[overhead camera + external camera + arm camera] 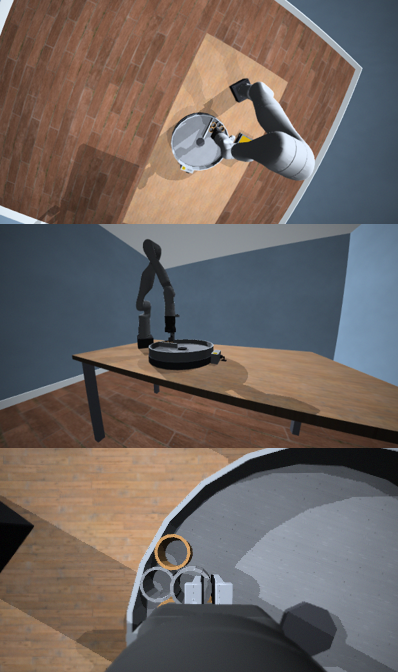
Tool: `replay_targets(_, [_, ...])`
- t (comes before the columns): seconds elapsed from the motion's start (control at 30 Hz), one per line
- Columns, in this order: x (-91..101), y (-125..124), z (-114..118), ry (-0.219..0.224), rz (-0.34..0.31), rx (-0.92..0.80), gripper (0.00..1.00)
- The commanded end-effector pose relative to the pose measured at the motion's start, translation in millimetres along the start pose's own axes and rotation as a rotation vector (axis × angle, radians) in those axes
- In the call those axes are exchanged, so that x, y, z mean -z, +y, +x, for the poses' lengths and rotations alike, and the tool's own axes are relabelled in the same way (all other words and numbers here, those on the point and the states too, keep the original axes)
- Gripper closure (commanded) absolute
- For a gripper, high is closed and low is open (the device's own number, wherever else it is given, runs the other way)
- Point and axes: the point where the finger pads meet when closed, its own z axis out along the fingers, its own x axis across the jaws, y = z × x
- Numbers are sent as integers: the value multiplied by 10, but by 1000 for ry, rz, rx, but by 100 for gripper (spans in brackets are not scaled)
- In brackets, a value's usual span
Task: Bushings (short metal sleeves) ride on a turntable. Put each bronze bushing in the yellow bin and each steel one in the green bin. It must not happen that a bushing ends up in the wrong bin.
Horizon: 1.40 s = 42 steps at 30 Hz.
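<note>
The gripper (217, 130) (171, 340) (208, 593) is down at the turntable (193, 154) (180, 355) (320, 518), its fingers close together. A sliver of bronze shows between them, but it appears shut on the wall of the steel bushing beside the left finger. In the wrist view, a bronze bushing (189, 552) stands near the rim. Below it stand two steel bushings, one (157, 568) at the rim and one (173, 586) beside the left finger. Part of another bronze bushing (165, 603) shows below them. The yellow bin (245, 138) is partly covered by the arm. The green bin is not visible.
A thin upright divider (207, 129) (169, 345) runs from the hub (200, 141) (182, 348) (309, 628) towards the rim, close to the bushings. The turntable has a raised rim. A small box (187, 168) (216, 356) is attached at its side.
</note>
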Motion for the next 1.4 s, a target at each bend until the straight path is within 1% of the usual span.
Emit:
replay_targets(0.0, [15, 6, 5, 2, -1, -1, 100])
replay_targets(1.37, [118, 6, 5, 2, -1, -1, 100])
